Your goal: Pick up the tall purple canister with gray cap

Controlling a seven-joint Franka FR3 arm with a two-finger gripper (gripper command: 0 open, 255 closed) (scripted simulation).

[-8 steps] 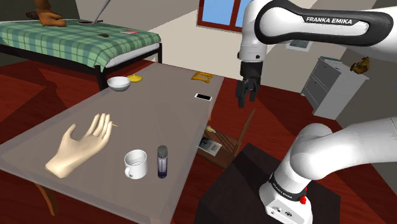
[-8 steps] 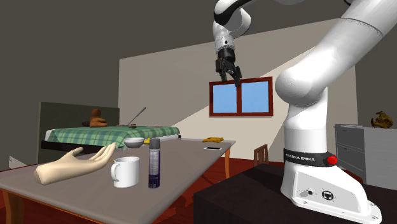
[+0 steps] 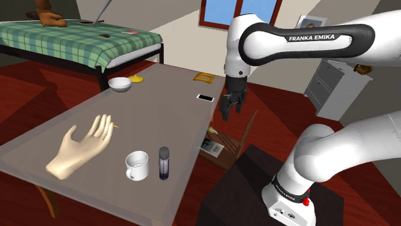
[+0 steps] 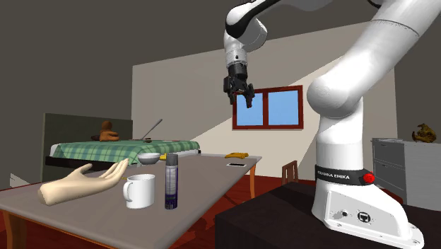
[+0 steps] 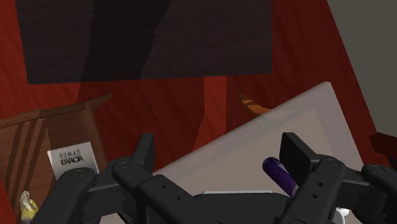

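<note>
The tall purple canister with a grey cap [image 3: 164, 163] stands upright near the front edge of the grey table [image 3: 154, 112], just beside a white mug [image 3: 137, 165]. From the side, the canister [image 4: 171, 182] rises above the mug [image 4: 140, 190]. My gripper [image 3: 228, 110] hangs open high over the table's right edge, well away from the canister. In the second exterior view the gripper [image 4: 241, 96] is far above the tabletop. Seen from the wrist, the fingers [image 5: 144, 153] stand apart with nothing between them, and the canister [image 5: 280, 175] lies beyond the right finger.
A model hand [image 3: 82, 146] lies on the table left of the mug. Farther back sit a white bowl [image 3: 119, 83], a phone [image 3: 205, 97] and a yellow object [image 3: 204, 78]. A wooden chair [image 3: 232, 140] holding a book stands beside the table. A green plaid bed [image 3: 71, 40] is behind.
The arm swung toward the table: the gripper moved left and slightly lower in the shoulder view, now above the table's edge. It stays open.
</note>
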